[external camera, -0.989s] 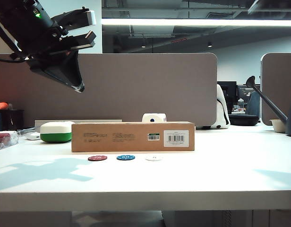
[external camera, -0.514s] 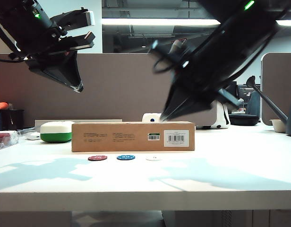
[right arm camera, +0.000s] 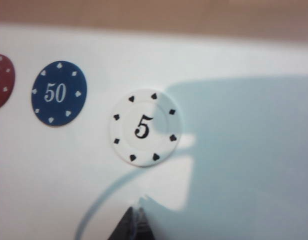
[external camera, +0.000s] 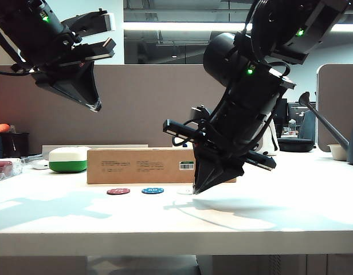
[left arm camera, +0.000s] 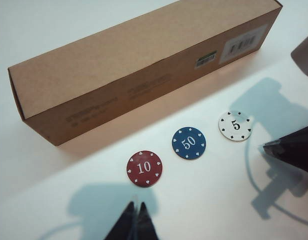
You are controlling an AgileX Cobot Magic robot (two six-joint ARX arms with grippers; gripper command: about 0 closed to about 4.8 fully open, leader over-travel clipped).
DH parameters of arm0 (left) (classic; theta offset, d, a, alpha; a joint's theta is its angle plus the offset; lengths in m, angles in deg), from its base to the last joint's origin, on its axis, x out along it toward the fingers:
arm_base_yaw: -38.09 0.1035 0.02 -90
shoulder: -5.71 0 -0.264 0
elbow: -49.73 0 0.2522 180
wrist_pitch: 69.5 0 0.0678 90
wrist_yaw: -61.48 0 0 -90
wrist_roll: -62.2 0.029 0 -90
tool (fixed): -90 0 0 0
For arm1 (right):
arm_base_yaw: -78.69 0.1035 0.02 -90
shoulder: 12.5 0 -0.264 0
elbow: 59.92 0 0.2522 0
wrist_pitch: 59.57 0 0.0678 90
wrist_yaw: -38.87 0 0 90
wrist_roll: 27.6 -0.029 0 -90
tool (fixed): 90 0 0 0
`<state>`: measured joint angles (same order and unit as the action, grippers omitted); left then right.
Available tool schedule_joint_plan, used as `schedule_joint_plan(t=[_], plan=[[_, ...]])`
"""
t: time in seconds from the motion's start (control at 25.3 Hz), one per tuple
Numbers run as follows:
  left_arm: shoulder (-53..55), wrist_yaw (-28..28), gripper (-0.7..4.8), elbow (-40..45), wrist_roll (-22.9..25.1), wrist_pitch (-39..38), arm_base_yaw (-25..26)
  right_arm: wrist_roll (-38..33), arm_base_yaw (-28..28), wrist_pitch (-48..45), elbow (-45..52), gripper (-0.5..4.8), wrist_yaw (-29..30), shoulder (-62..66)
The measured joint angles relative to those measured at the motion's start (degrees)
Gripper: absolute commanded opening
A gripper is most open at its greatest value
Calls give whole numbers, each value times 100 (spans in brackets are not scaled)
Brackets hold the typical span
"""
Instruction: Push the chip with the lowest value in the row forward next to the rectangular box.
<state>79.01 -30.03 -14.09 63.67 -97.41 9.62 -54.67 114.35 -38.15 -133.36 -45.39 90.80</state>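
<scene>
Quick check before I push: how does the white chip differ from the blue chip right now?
The white chip reads 5 with black edge marks; the blue chip reads 50 with white marks. The white one ends the row, with the shut right gripper low beside it; the blue one sits mid-row, beside the red chip. The shut left gripper hangs high. Both chips lie flat, same size, short of the box.

Office, grey desk partitions, ceiling striplight
</scene>
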Motion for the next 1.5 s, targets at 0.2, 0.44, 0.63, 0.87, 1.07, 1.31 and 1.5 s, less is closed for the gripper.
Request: schedule_joint_plan(t=[0.2, 0.44, 0.63, 0.87, 1.07, 1.31, 1.5], plan=[[0, 2, -5, 0, 0, -2, -7, 138, 7, 20, 0, -6, -83, 26], [0, 2, -5, 0, 0, -2, -4, 280, 4, -94, 0, -6, -160, 42], [0, 2, -5, 0, 0, 0, -4, 282, 4, -114, 0, -6, -20, 107], [0, 0, -5, 0, 0, -2, -4, 291, 4, -227, -13, -6, 46, 164], [0, 2, -5, 0, 0, 2, -4, 293, 4, -450, -31, -6, 57, 271], [0, 0, -5, 0, 0, 0, -4, 293, 2, -638, -72, -6, 4, 389], [0, 2, -5, 0, 0, 0, -4, 293, 2, -671, -72, -6, -120, 393]])
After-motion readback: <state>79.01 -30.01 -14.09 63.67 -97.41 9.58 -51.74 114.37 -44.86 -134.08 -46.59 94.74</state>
